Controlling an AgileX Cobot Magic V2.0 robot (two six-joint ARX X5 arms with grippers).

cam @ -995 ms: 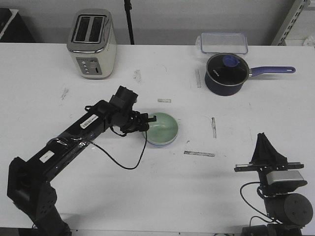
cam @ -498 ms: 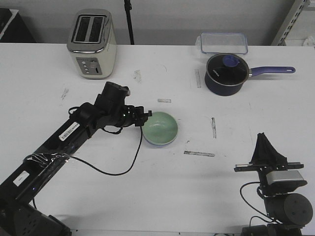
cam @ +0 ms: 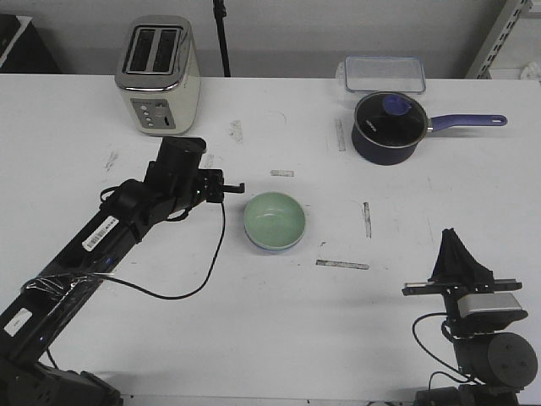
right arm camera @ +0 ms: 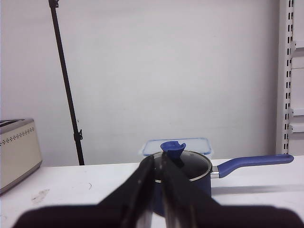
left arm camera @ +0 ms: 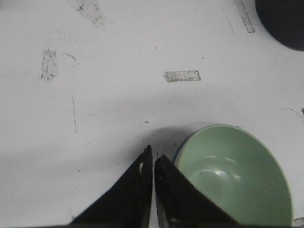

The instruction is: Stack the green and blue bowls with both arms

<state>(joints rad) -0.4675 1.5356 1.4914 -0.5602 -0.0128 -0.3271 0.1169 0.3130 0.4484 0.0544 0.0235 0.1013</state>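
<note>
Pressing nearly together with only a thin slit between them, the left gripper's (left arm camera: 153, 159) fingers hold nothing; their tips are raised well above the rim of the green bowl (left arm camera: 233, 175), apart from it. In the front view that bowl (cam: 275, 221) appears nested in a blue one, of which only a thin edge shows beneath. Beyond the left fingertips the white table (left arm camera: 118, 61) is scuffed with grey smudges and a worn tape strip (left arm camera: 182, 76). The right gripper (right arm camera: 158, 164) also has its fingers narrowed to a slim gap, empty, raised at the table's near edge (cam: 456, 254). Past its tips stand a dark saucepan (right arm camera: 185, 178), a clear lidded container (right arm camera: 176, 145), a toaster (right arm camera: 16, 149), a black pole (right arm camera: 66, 80) and a plain pale wall (right arm camera: 166, 61).
</note>
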